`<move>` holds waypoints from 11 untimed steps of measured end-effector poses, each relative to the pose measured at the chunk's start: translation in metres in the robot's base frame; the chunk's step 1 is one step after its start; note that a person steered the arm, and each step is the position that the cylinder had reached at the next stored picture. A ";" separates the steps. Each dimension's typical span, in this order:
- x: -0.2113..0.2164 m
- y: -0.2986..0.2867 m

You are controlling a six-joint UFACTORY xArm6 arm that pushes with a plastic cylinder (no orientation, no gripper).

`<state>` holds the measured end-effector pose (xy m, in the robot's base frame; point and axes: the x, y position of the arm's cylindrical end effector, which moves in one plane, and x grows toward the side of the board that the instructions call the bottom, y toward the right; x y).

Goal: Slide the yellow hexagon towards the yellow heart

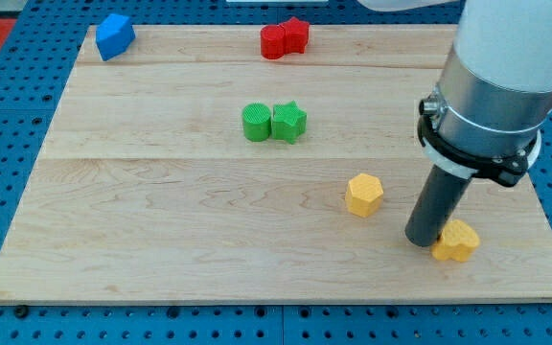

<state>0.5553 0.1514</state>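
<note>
The yellow hexagon [363, 195] lies on the wooden board [161, 230] right of centre, in the lower half. The yellow heart [457, 241] lies near the board's lower right corner, partly hidden behind my rod. My tip [422, 241] rests on the board just left of the heart, touching or nearly touching it, and to the lower right of the hexagon with a gap between them.
A green cylinder [256, 123] and a green star [289, 122] sit side by side at the centre. A red cylinder [274, 42] and a red star [297, 34] touch at the top. A blue block [114, 36] lies at the top left corner.
</note>
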 end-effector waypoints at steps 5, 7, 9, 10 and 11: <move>-0.089 -0.061; -0.071 -0.077; -0.047 -0.010; -0.039 -0.029; -0.029 -0.041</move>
